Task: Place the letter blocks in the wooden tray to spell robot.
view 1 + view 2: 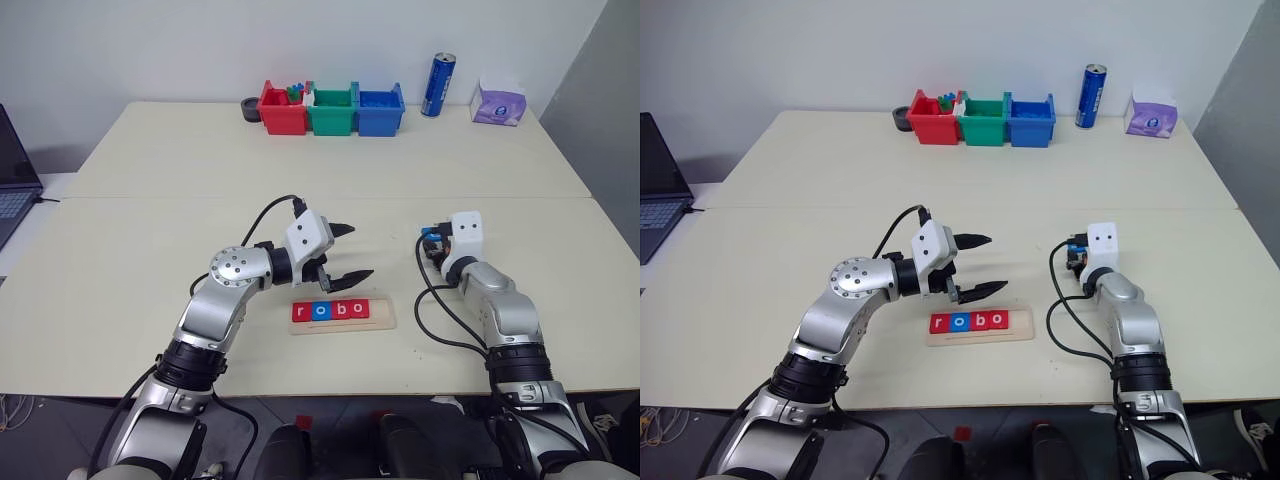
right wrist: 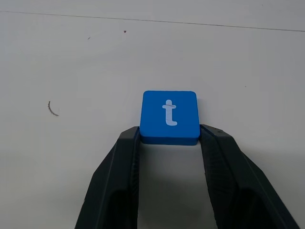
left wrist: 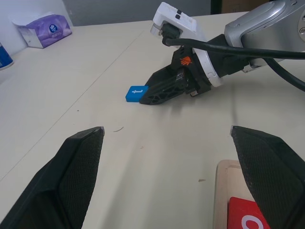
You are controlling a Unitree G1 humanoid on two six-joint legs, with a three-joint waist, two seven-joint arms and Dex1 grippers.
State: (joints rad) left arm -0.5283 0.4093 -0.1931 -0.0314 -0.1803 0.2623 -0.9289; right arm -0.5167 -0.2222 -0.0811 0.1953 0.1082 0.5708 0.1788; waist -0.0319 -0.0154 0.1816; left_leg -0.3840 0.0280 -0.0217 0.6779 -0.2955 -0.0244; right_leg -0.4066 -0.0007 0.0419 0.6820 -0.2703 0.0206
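Observation:
The wooden tray [image 1: 386, 313] lies near the table's front edge. In it four letter blocks stand in a row: a red r [image 1: 300, 313], a blue o [image 1: 320, 311], a red b [image 1: 340, 310] and a red o [image 1: 358, 309]. My left gripper [image 1: 360, 250] hangs open just above and behind the tray, with nothing between its fingers. To the right of the tray a blue t block [image 2: 169, 117] lies flat on the table. My right gripper [image 2: 170, 136] is shut on it, one fingertip pressed against each side of its near edge.
Red [image 1: 283, 110], green [image 1: 332, 110] and blue [image 1: 381, 110] bins stand at the back of the table, with a blue can [image 1: 439, 85] and a purple tissue pack [image 1: 498, 102] to their right. A laptop [image 1: 12, 180] sits at the far left.

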